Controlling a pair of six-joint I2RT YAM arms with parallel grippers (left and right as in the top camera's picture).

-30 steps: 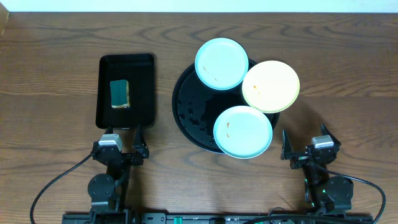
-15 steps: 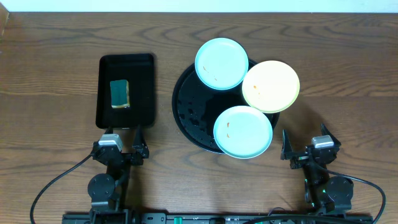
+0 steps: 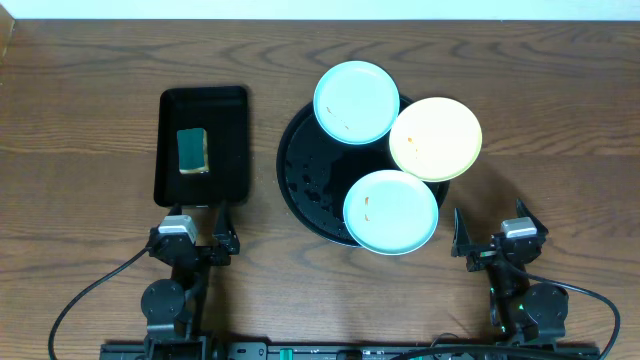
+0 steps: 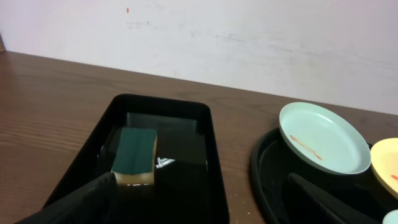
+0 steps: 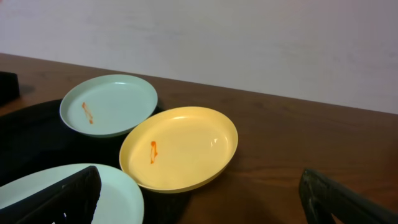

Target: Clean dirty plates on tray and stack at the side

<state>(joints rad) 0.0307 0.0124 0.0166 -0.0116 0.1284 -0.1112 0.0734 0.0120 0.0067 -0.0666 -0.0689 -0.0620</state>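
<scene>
Plates (image 3: pixel 390 211) on tray (image 3: pixel 305 175), well ahead of left pincer (image 4: pixel 199 186) and right pincer (image 5: pixel 199 177), both wide.

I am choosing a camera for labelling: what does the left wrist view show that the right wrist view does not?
Only the left wrist view shows the green sponge, lying in the rectangular black tray. Only the right wrist view shows the whole yellow plate with its orange smear. Both show the far mint plate, smeared too, and part of the round black tray.
</scene>
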